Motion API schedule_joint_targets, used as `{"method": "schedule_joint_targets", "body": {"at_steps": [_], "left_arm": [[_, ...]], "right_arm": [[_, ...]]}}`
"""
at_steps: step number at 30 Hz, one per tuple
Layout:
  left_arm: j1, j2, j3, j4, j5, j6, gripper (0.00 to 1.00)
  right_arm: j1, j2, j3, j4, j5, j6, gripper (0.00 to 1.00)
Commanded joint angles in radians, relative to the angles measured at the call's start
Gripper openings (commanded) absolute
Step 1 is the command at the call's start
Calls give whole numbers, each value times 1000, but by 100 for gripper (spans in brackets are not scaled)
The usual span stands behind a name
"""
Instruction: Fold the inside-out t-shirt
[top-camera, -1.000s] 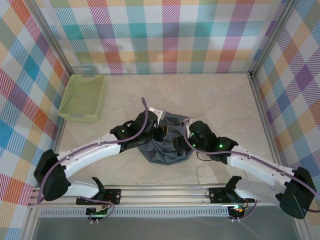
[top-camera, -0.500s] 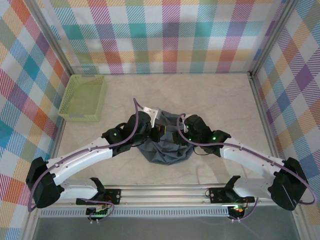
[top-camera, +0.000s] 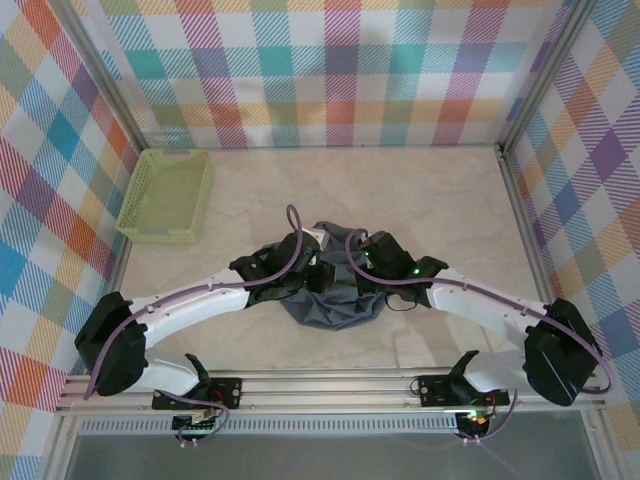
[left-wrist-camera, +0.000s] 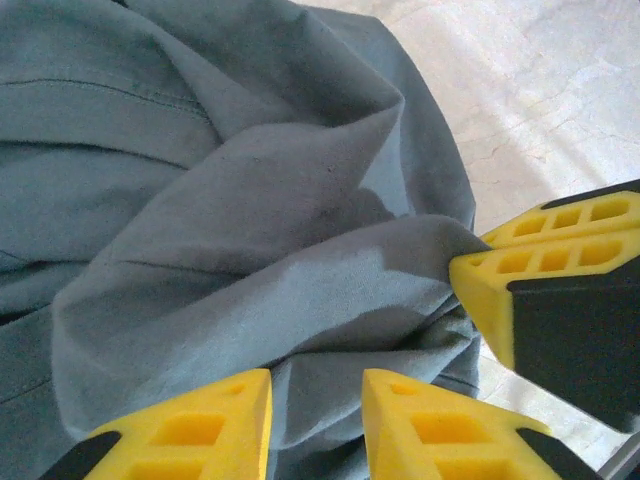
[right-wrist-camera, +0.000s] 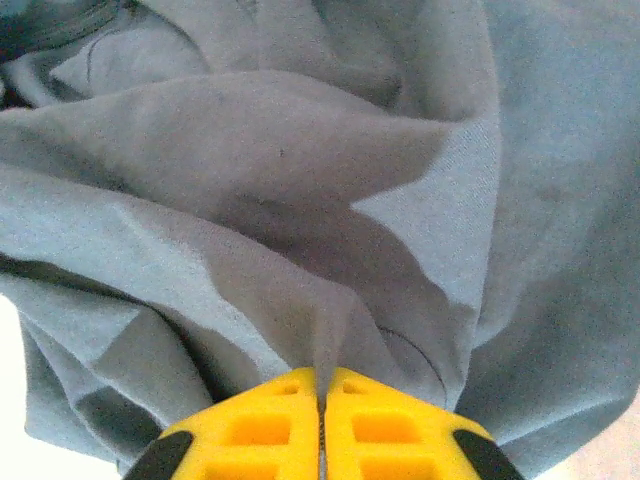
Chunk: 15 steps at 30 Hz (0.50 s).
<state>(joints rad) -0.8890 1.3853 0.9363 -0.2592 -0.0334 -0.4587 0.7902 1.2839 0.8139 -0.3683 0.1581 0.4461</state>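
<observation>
The right gripper (right-wrist-camera: 320, 405) pinches a ridge of the inside-out t-shirt (right-wrist-camera: 300, 180), jaws closed; the left gripper (left-wrist-camera: 315, 425) stands slightly parted over the cloth. The shirt lies bunched mid-table (top-camera: 430, 200) — both arms angle inward, wrists meeting above it.

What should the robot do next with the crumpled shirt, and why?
Probably the right fingers should pull up and outward. They are shut on a fold of the shirt, the left fingers stand open, and the shirt lies bunched in a heap that needs spreading before folding.
</observation>
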Motion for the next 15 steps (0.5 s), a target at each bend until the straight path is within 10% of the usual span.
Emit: {"method": "schedule_joint_targets", "body": {"at_steps": [1,15], "left_arm": [[-11,17,-17,24,37,-14,34],[-81,87,-13,134,50,-32,60]], "right_arm": [[-6,-64,31,1,-35,10,0],[-4,-216,4,83,-225,98,0]]}}
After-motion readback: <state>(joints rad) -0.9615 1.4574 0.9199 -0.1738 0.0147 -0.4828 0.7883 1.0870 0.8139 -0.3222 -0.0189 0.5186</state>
